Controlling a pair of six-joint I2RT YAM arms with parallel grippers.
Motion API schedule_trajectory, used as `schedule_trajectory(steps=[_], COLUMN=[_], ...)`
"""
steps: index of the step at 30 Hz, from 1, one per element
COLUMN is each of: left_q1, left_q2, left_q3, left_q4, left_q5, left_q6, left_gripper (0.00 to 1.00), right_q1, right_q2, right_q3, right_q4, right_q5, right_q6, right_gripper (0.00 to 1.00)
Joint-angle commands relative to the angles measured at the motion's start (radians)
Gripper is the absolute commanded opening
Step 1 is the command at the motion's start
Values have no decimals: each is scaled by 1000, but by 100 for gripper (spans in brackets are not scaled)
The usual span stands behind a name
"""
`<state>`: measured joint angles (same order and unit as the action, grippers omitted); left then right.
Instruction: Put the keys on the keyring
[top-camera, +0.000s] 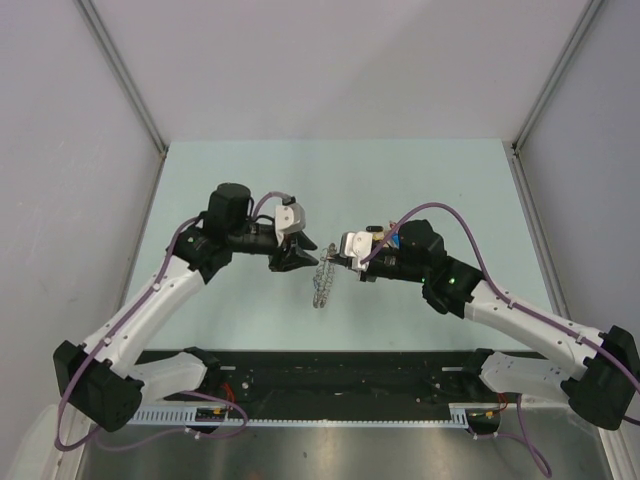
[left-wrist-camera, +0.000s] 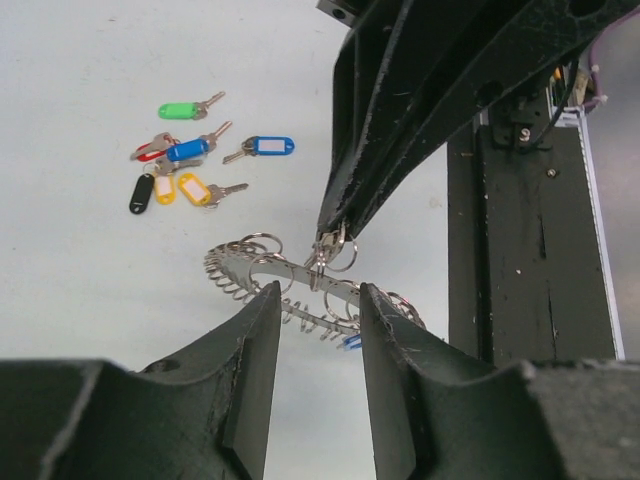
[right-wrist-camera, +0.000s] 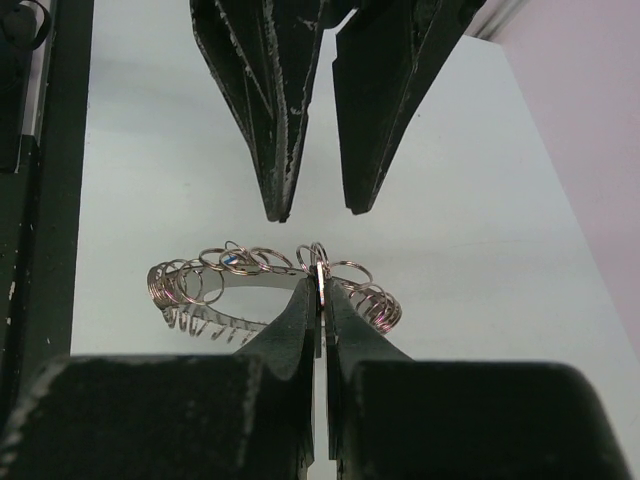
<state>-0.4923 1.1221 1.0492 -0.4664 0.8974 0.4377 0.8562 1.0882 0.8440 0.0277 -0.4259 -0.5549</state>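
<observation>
Black fingers of the right tool (right-wrist-camera: 318, 292) are pressed together on one of the small wire loops (right-wrist-camera: 345, 272) strung along the keyring (left-wrist-camera: 270, 266), and that pinch carries the keyring above the table (top-camera: 220, 180), tilted. I cannot tell whether its lower edge touches the table. The left tool (left-wrist-camera: 318, 288) faces it tip to tip with its fingers spread partway. Nothing sits between them, and their tips stop just short of the keyring. The keyring hangs near the middle of the table, somewhat closer to the near edge than the far one. There is one keyring, a flat grey band in a wide hoop, with too many wire loops crowding it to count. Seven keys (left-wrist-camera: 190, 160) lie loose on the table in a tight cluster beyond the keyring, well apart from it: one green, two blue, one red, one black, two yellow. A blue speck (left-wrist-camera: 350, 342) shows beside the band, too small to name. The table is pale blue-green and matte. A black rail (top-camera: 340, 375) runs along its near edge, where both arms are bolted. Plain light grey walls (top-camera: 320, 60) close in the far edge and both sides, with a metal post (top-camera: 130, 80) rising from each far corner.
</observation>
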Motion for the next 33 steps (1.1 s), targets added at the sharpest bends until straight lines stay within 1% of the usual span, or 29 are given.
schedule_trajectory(steps=[1,4,12,16,22,26,33], left_q1=[-38,-46,-63,-69,-75,-81,-91], left_q2=[5,7,31,38,47,48,47], left_q3=[20,14,12,6,-2,-5,-15], left_q4=[-23,-3,0,3,18,18,28], left_q5=[6,-41,-71,-91,-94,-98,-114], left_q6=[56,44,42,44,41,41,35], left_gripper=[41,40,34,34,33,29,27], right_q1=[9,10,15,15,17,21,24], right_q2=[-11,-11,-10,-10,-8,-10,-16], right_q3=[58,59,60,60,59,58,60], right_q4=[38,41,46,48,52,49,51], right_q5=[12,9,6,3,-2,-1,-1], right_q6=[-16,-14,-10,-8,-4,-5,-4], right_gripper=[0,0,0,0,0,0,0])
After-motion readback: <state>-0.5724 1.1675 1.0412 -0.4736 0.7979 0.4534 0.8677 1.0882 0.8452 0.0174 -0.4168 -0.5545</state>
